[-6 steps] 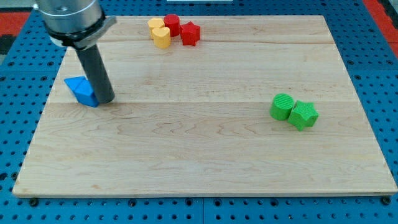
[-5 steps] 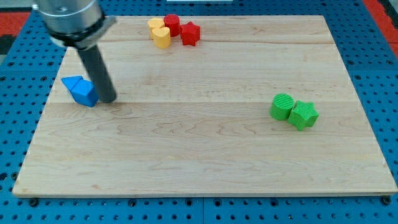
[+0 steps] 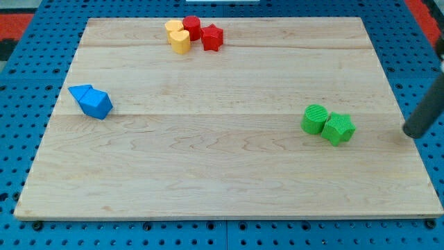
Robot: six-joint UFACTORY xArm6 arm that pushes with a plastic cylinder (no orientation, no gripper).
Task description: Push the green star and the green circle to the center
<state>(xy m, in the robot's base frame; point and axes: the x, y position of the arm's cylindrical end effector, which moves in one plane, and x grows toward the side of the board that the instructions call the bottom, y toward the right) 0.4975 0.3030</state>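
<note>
The green circle (image 3: 315,119) and the green star (image 3: 338,128) lie touching each other on the wooden board (image 3: 222,173), at the view's right, below mid height. The circle is on the left, the star on the right. My tip (image 3: 411,133) is at the board's right edge, to the right of the green star and apart from it, at about the same height in the view. The rod rises from it toward the view's right edge.
Two blue blocks (image 3: 91,101) lie together at the view's left. At the view's top, two yellow blocks (image 3: 178,37) sit beside a red cylinder (image 3: 192,27) and a red star-like block (image 3: 211,37). Blue pegboard surrounds the board.
The rod has left the blue blocks at the view's left and now stands at the board's right edge beside the green blocks. The blue blocks shifted slightly left. The green blocks have not moved.
</note>
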